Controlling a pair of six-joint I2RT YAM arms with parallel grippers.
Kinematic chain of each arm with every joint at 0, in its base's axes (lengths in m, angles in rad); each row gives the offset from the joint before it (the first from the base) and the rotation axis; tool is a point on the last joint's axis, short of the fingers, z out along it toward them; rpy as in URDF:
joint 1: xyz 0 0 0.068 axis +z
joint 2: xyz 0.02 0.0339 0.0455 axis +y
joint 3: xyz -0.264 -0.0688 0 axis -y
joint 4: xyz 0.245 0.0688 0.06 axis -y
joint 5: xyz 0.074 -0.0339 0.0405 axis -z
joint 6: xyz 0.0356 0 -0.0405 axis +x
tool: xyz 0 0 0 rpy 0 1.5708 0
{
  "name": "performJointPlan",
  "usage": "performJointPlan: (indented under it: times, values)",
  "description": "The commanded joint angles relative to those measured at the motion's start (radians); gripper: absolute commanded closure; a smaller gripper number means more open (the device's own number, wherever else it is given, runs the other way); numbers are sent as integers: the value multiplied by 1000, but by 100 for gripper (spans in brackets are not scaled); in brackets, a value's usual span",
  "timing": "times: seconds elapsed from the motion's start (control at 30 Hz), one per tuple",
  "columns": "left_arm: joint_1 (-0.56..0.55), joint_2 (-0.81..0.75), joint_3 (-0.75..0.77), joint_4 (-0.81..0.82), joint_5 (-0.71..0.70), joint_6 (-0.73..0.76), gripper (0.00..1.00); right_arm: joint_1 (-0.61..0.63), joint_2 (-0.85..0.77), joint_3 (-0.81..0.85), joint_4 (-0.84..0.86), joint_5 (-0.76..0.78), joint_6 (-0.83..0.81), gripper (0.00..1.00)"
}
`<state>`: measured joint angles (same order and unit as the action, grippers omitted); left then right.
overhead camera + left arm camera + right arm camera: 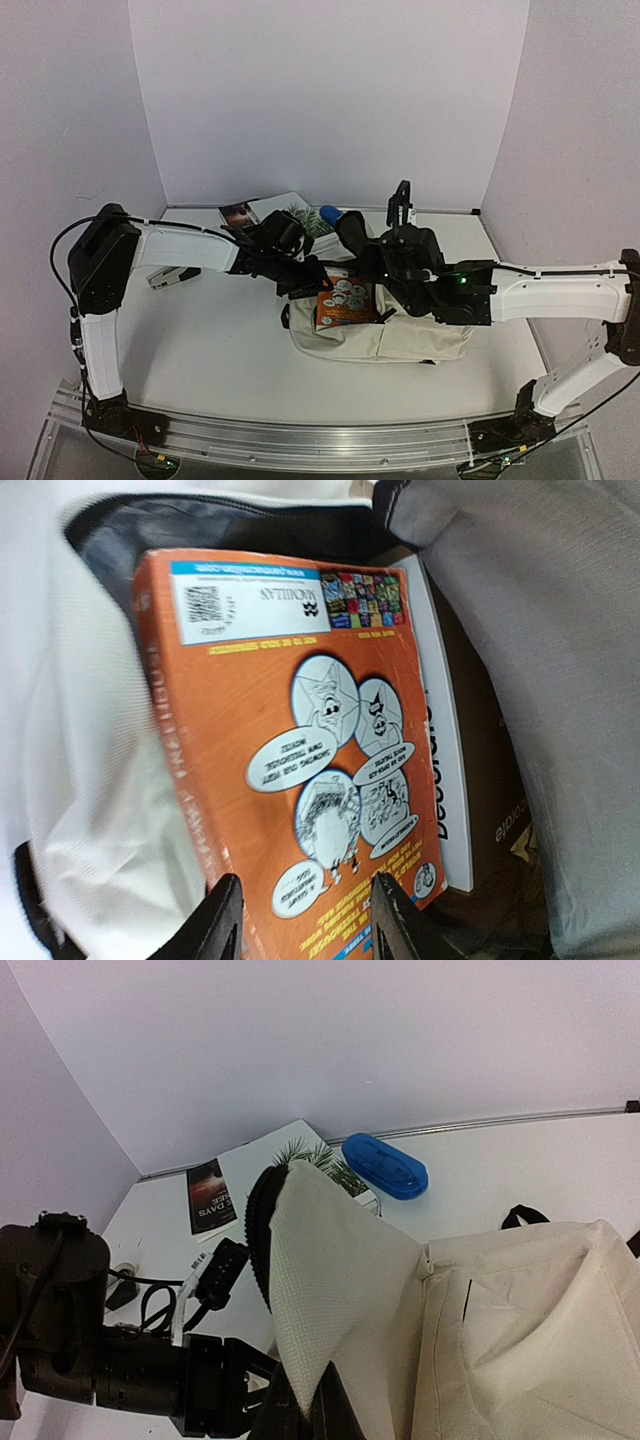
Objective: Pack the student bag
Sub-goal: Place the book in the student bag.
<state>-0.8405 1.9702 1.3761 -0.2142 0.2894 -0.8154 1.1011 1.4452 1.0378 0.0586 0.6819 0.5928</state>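
a cream student bag (400, 340) lies flat in the middle of the white bench (220, 340), between two robot arms, with its mouth facing the back wall. the right end effector (312, 1410) is clamped shut on the bag's opening flap (330, 1270) and holds it up, so the dark lining shows. the left end effector (305, 925) has its jaws part way apart over the near end of an orange book (290, 730). the book sits half inside the mouth, beside a white book (440, 730). whether the jaws are pressing on the orange book cannot be told. a blue case (385, 1165) lies on the bench behind the bag.

the bag looks soft and light. its cloth sags and folds wherever it is not held, so the mouth will likely close if the flap is released. the best hold seems to be the flap's stitched rim or a black strap. the books inside add weight, so the bag should stay put while it is loaded.
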Motion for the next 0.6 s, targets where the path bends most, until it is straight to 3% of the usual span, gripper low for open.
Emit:
performJointPlan:
  times: [0.0,0.27,0.57]
  values:
    - [2,-73,-23,-5,-58,0,56,0,-3,50,52,11,-7,100]
    - [3,-3,33,-6,37,-15,56,-1,-12,44,52,7,-4,100]
    - [3,13,33,-16,26,-15,57,0,-29,30,52,8,5,100]
